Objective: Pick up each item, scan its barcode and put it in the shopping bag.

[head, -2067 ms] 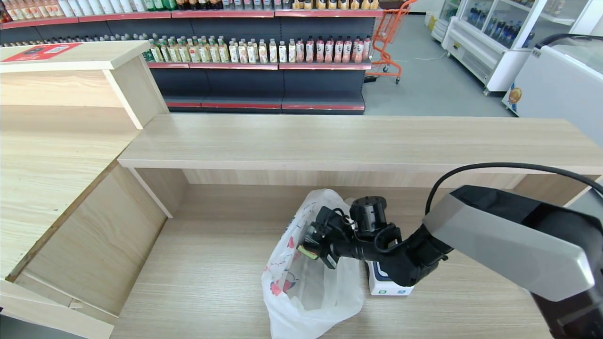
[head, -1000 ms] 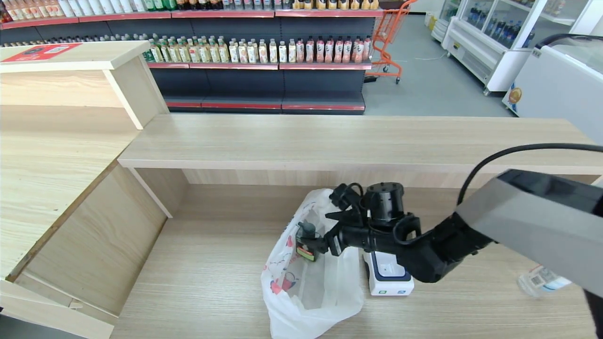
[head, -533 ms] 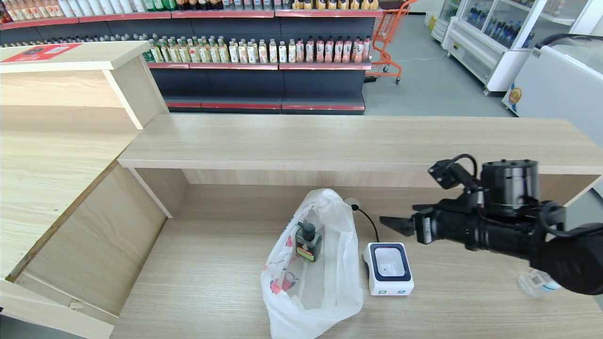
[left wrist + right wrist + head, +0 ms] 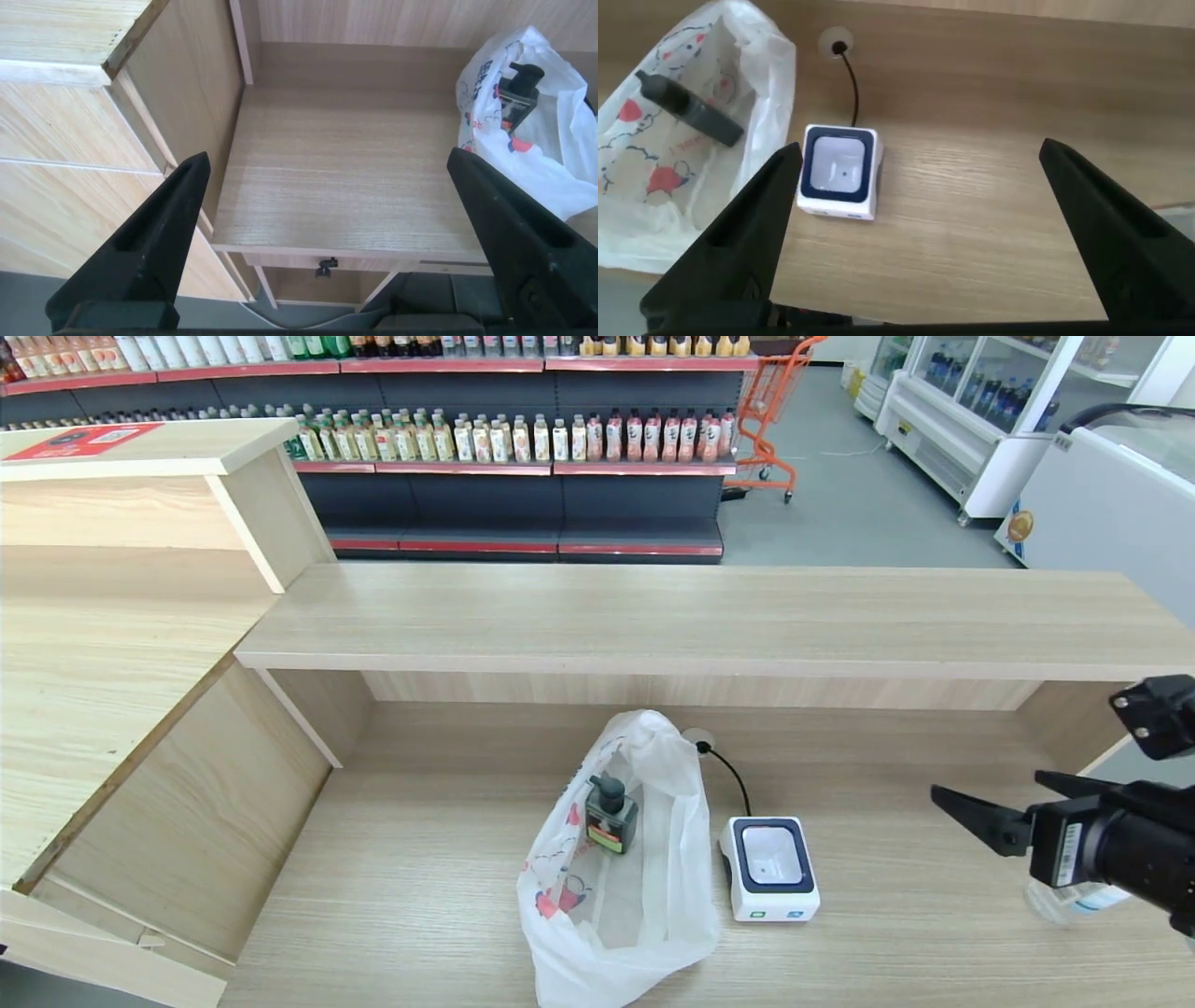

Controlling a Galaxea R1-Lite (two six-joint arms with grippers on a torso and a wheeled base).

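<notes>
Taking stock before the next pick. Item one, dark pump bottle (image 4: 611, 814): bagged, lying inside the white shopping bag (image 4: 686, 859), which sits open-mouthed on the wooden counter (image 4: 420, 896). Item two, small clear bottle (image 4: 1055, 901): on the counter at my far right, partly hidden under the right arm, well apart from the bag; I judge it the next thing to fetch. Barcode scanner (image 4: 770, 868): just beside the bag on its right, window facing up, cable (image 4: 733, 775) running to a hole in the back of the counter. Right gripper (image 4: 986, 784): fingers spread wide, nothing between them, above the counter between scanner and clear bottle. Left gripper (image 4: 327, 157): also spread and empty, off to the left of the bag.

To do this step well, I would lower the right gripper over the clear bottle's body, close on it away from its printed label, and keep that label turned down toward the scanner window. Thin clear plastic may dent or slip, so I would squeeze gently and lift slowly, steering wide of the cable.
</notes>
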